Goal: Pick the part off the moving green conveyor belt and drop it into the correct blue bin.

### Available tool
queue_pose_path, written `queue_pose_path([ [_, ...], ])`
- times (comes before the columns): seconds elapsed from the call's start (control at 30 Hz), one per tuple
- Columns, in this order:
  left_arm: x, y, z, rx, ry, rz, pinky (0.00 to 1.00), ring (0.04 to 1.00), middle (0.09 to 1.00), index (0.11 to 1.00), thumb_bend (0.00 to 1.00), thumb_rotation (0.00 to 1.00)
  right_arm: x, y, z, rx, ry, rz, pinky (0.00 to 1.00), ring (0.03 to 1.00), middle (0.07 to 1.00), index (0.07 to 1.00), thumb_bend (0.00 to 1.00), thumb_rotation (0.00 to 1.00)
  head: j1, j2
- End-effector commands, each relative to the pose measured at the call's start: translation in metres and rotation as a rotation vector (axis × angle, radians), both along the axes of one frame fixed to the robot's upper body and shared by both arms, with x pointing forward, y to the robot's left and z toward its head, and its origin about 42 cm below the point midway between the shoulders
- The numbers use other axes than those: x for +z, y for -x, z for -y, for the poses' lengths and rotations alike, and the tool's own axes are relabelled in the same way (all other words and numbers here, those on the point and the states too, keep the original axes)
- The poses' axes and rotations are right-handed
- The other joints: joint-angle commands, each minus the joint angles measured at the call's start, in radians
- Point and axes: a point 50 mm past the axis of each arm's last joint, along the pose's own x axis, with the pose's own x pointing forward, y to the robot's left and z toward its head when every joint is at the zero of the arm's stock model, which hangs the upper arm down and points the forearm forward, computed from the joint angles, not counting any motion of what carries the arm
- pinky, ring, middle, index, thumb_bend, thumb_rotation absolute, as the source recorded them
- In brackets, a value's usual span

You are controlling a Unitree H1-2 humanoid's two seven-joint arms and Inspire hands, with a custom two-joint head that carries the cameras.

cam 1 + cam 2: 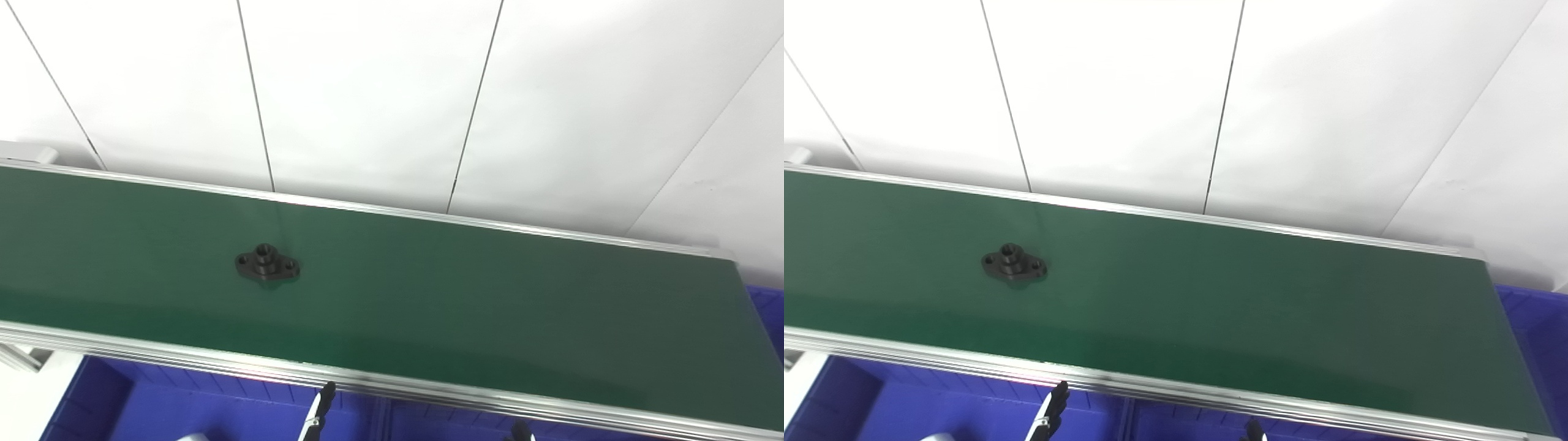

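Part [267, 263] sits on belt [465, 294], long axis left-right, at 11 o'clock from your left hand [318, 413]. Right hand [519, 430] farther. Only fingertips show; can't tell either hand's state.

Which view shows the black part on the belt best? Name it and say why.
The left eye view: the black part lies nearer the picture's middle, its raised hub and flange holes in plain sight on the green conveyor belt. The right eye view shows the same part whole and equally sharp, only shifted toward the left edge.
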Motion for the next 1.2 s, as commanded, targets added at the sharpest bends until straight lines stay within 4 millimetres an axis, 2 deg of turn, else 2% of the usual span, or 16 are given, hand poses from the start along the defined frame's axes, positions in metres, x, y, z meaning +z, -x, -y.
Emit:
queue_pose_path([
  [0.0,0.007,-0.004,0.015,0.002,0.029,0.064,1.00,1.000,1.000,1.000,0.51,1.00,0.004,-0.001,0.003,0.005,-0.003,0.038,0.96,1.000,1.000,1.000,0.85,1.00,0.002,0.001],
  [0.17,0.010,-0.005,0.018,-0.005,0.036,0.069,1.00,0.999,1.000,1.000,0.52,1.00,0.007,-0.002,0.006,-0.001,-0.005,0.047,1.00,1.000,1.000,1.000,0.90,1.00,0.013,0.014],
  [0.33,0.010,-0.008,0.023,0.000,0.051,0.074,1.00,0.994,1.000,1.000,0.53,1.00,0.010,-0.004,0.011,0.015,0.018,0.063,1.00,1.000,1.000,1.000,0.84,0.96,0.034,0.028],
  [0.4,0.010,-0.008,0.024,0.003,0.051,0.078,1.00,0.988,1.000,1.000,0.53,1.00,0.019,-0.006,0.011,0.033,0.043,0.091,1.00,1.000,1.000,1.000,0.92,0.96,0.039,0.029],
  [0.43,0.010,-0.009,0.023,0.002,0.051,0.078,1.00,0.988,1.000,1.000,0.53,1.00,0.025,-0.009,0.011,0.037,0.053,0.119,1.00,1.000,1.000,1.000,0.92,0.96,0.039,0.028],
  [0.53,0.010,-0.010,0.021,0.000,0.052,0.077,1.00,0.986,1.000,1.000,0.56,1.00,0.041,-0.025,0.010,0.046,0.114,0.189,1.00,1.000,1.000,1.000,0.94,0.88,0.034,0.029],
  [0.57,0.010,-0.011,0.020,-0.004,0.056,0.076,1.00,0.986,1.000,1.000,0.56,1.00,0.050,-0.037,0.008,0.048,0.169,0.212,1.00,1.000,1.000,1.000,0.94,0.86,0.028,0.032],
  [0.6,0.010,-0.011,0.019,-0.007,0.059,0.076,1.00,0.987,1.000,1.000,0.54,1.00,0.057,-0.046,0.007,0.046,0.208,0.226,1.00,1.000,1.000,1.000,0.91,0.77,0.028,0.032],
  [0.7,0.010,-0.014,0.018,-0.012,0.064,0.078,1.00,0.987,1.000,1.000,0.51,1.00,0.075,-0.084,0.006,0.070,0.412,0.291,1.00,1.000,1.000,1.000,0.87,0.72,0.020,0.031],
  [0.77,0.009,-0.017,0.018,-0.015,0.061,0.081,1.00,0.988,1.000,1.000,0.52,1.00,0.081,-0.106,0.007,0.084,0.524,0.313,0.95,1.000,1.000,1.000,0.90,0.69,0.021,0.032],
  [0.8,0.009,-0.018,0.018,-0.015,0.061,0.083,1.00,0.986,1.000,1.000,0.53,1.00,0.084,-0.119,0.007,0.096,0.578,0.318,0.88,0.977,0.997,0.988,0.94,0.67,0.022,0.032],
  [0.83,0.009,-0.018,0.018,-0.015,0.063,0.082,1.00,0.986,1.000,1.000,0.52,1.00,0.088,-0.132,0.008,0.116,0.657,0.326,0.84,0.946,0.978,0.973,0.97,0.68,0.022,0.032],
  [0.87,0.009,-0.019,0.018,-0.016,0.064,0.081,1.00,0.986,1.000,1.000,0.52,1.00,0.093,-0.150,0.007,0.142,0.772,0.342,0.84,0.941,0.974,0.972,0.97,0.68,0.021,0.035],
  [0.97,0.010,-0.021,0.017,-0.019,0.064,0.080,1.00,0.988,1.000,1.000,0.53,1.00,0.108,-0.194,0.002,0.176,1.013,0.398,0.97,0.946,0.928,0.916,1.00,0.72,0.014,0.038],
  [1.07,0.012,-0.021,0.017,-0.025,0.072,0.074,1.00,0.988,1.000,1.000,0.53,1.00,0.118,-0.213,-0.004,0.190,1.075,0.421,1.00,0.973,0.937,0.918,1.00,0.77,0.012,0.044],
  [1.17,0.014,-0.021,0.016,-0.028,0.078,0.069,1.00,0.991,1.000,1.000,0.54,1.00,0.131,-0.233,-0.009,0.198,1.112,0.474,0.90,0.915,0.932,0.931,1.00,0.78,0.011,0.051],
])
